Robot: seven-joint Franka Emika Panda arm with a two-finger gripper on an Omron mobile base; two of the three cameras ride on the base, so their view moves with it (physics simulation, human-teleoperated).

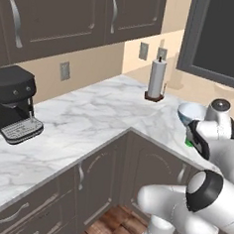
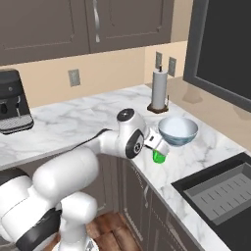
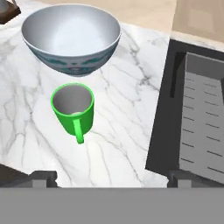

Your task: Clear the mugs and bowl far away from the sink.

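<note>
The bright green mug (image 3: pixel 72 107) stands upright on the marble counter with its handle toward the camera; it also peeks out under the hand (image 2: pixel 158 157) (image 1: pixel 188 142). Just behind it sits the wide pale blue-grey bowl (image 3: pixel 72 37) (image 2: pixel 178 130) (image 1: pixel 191 112). The black sink (image 3: pixel 192 109) (image 2: pixel 220 196) with its ribbed grey tray lies to the right of both. My gripper (image 3: pixel 113 179) (image 2: pixel 159 144) hovers above the green mug, open wide, with nothing between its fingertips (image 3: pixel 43 177). The white mug is out of view.
A paper towel roll (image 2: pixel 159 90) (image 1: pixel 157 78) stands upright behind the bowl near the wall. A black coffee machine (image 1: pixel 13 103) (image 2: pixel 12 103) sits far to the left on the counter (image 1: pixel 99 117). The counter's front edge runs close to the mug.
</note>
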